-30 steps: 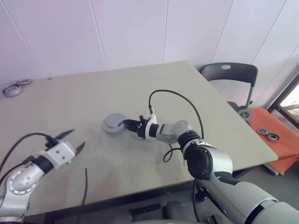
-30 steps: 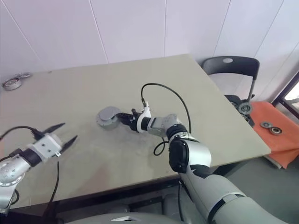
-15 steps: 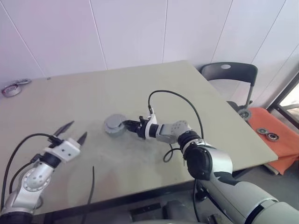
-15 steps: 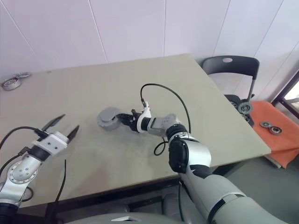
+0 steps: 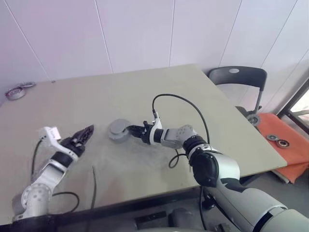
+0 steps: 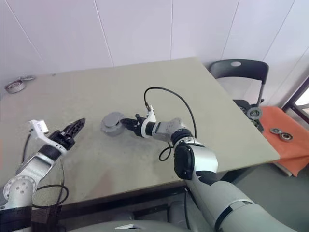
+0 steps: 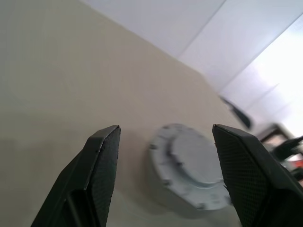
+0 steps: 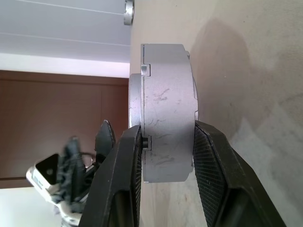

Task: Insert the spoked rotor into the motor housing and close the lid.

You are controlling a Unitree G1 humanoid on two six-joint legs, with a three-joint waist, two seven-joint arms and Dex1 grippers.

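Left eye view: right gripper (image 5: 129, 129) on motor housing (image 5: 117, 129).

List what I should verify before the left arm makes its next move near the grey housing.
1. Right gripper clamped on the grey round metal motor housing: ok.
2. Housing held above the beige table: ok.
3. Left gripper open, aimed at the housing, apart from it: ok.
4. Flat grey round lid on top of the housing: ok; fully seated, cannot tell.
5. Spoked rotor inside: cannot tell, the lid covers the interior.
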